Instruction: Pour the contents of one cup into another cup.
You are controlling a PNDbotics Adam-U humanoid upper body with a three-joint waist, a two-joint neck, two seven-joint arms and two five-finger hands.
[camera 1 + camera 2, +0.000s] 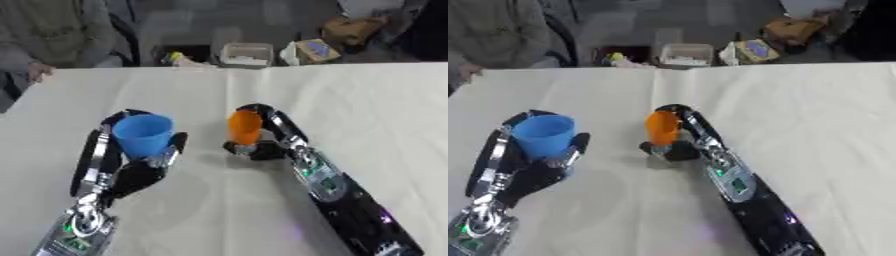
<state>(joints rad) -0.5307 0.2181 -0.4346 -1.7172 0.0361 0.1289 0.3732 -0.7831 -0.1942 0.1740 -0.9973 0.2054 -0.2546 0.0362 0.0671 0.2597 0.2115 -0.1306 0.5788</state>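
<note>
Left eye view: left hand (140, 167) has its fingers curled round the blue cup (143, 135), upright, mouth above the fingers. Right hand (262, 142) has its fingers wrapped round the orange cup (244, 126), also upright just above the white table (367, 110).

Right eye view: the cups stand apart, neither tilted; contents not visible. Judgement: both cups grasped, pour not yet begun; bringing together and tipping remain.

No text, label, brand, number or sign could be read on anything in either view; all surfaces showed only plain colour.
</note>
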